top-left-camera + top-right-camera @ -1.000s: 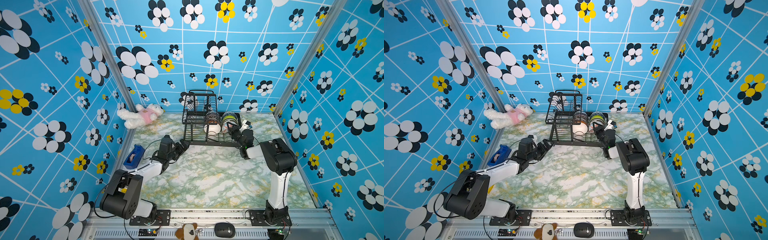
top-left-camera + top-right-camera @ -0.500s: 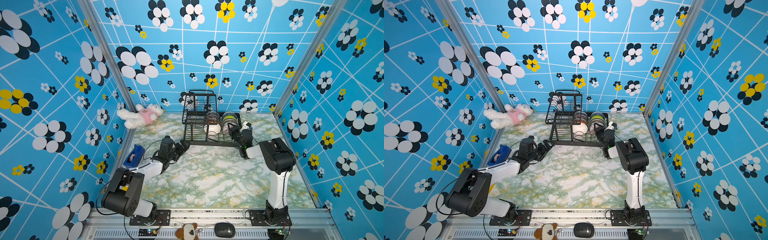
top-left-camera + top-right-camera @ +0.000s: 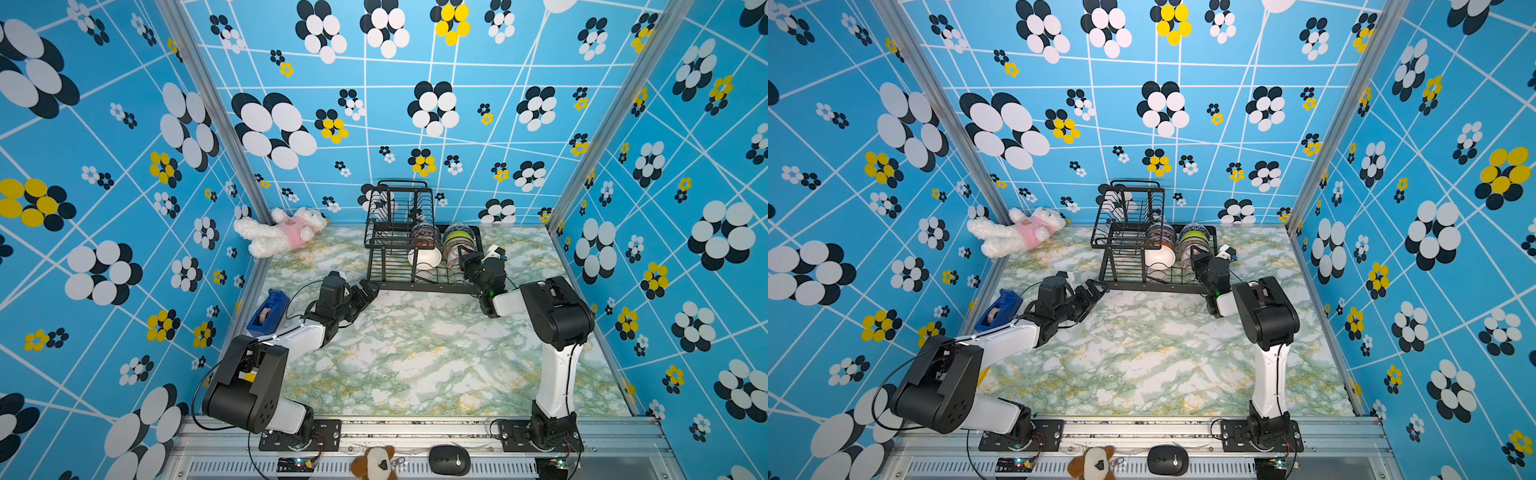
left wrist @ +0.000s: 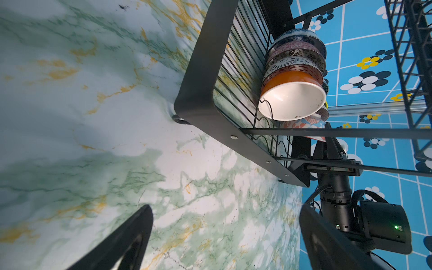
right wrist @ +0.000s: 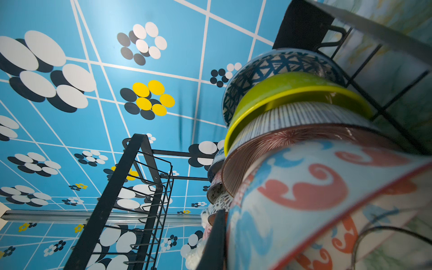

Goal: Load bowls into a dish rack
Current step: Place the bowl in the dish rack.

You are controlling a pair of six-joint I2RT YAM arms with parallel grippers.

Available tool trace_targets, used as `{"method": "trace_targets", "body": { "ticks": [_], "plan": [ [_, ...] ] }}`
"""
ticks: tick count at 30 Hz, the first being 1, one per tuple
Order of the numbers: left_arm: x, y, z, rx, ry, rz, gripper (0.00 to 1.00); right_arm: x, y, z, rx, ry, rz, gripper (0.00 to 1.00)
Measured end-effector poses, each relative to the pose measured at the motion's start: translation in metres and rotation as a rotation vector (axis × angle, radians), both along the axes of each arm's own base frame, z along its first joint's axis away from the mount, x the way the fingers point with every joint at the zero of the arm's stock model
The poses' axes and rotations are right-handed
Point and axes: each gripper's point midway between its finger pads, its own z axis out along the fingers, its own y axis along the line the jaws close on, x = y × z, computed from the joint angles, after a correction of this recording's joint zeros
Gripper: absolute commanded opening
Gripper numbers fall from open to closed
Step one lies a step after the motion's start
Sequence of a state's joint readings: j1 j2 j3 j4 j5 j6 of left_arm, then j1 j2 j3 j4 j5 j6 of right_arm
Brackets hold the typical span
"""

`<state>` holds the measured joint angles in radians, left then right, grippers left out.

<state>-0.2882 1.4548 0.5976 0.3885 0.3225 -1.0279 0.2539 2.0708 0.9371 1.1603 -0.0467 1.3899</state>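
Observation:
The black wire dish rack (image 3: 386, 243) (image 3: 1121, 245) stands at the back of the table. Its lower tray holds two rows of bowls on edge, among them a white bowl (image 3: 424, 258) (image 4: 292, 100) and a lime green bowl (image 3: 457, 237) (image 5: 280, 93). My right gripper (image 3: 466, 261) (image 3: 1200, 259) is shut on the red-blue floral bowl (image 5: 304, 198) (image 4: 306, 122) at the front of the right row. One finger (image 5: 215, 238) presses its outside; the other is hidden. My left gripper (image 3: 368, 291) (image 4: 224, 233) is open and empty, low over the table by the rack's front left corner.
A white-and-pink plush toy (image 3: 282, 230) lies at the back left. A blue tape dispenser (image 3: 268, 311) sits by the left wall. A computer mouse (image 3: 449, 459) and a small brown plush (image 3: 374, 461) lie on the front rail. Patterned walls close three sides.
Almost nothing differs: my right arm shifts very slightly at the rack with the floral bowl still held, and my left arm stays put.

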Motion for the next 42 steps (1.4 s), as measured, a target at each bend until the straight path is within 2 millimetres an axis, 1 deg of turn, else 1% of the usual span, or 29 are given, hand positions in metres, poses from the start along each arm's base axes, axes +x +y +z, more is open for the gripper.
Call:
{"method": "trace_targets", "body": {
  "ticks": [9, 13, 20, 26, 30, 42],
  "plan": [
    [0.000, 0.000, 0.014, -0.009, -0.035, 0.000, 0.99, -0.001, 0.000, -0.004, 0.029, 0.038, -0.002, 0.16],
    [-0.002, 0.001, 0.016, -0.008, -0.038, -0.001, 0.99, -0.002, 0.000, -0.006, 0.027, 0.058, -0.003, 0.19],
    [-0.003, 0.002, 0.019, -0.005, -0.041, -0.001, 0.99, -0.006, -0.001, -0.010, 0.024, 0.087, -0.004, 0.28],
    [-0.003, 0.004, 0.025, -0.006, -0.053, 0.002, 0.99, -0.008, -0.002, -0.012, 0.028, 0.116, -0.011, 0.34],
    [-0.004, 0.004, 0.024, -0.005, -0.049, 0.002, 0.99, -0.009, -0.004, -0.013, 0.033, 0.136, -0.019, 0.38],
    [-0.003, 0.008, 0.026, 0.005, -0.058, 0.004, 0.99, -0.010, -0.003, -0.016, 0.096, 0.169, -0.030, 0.42]
  ]
}}
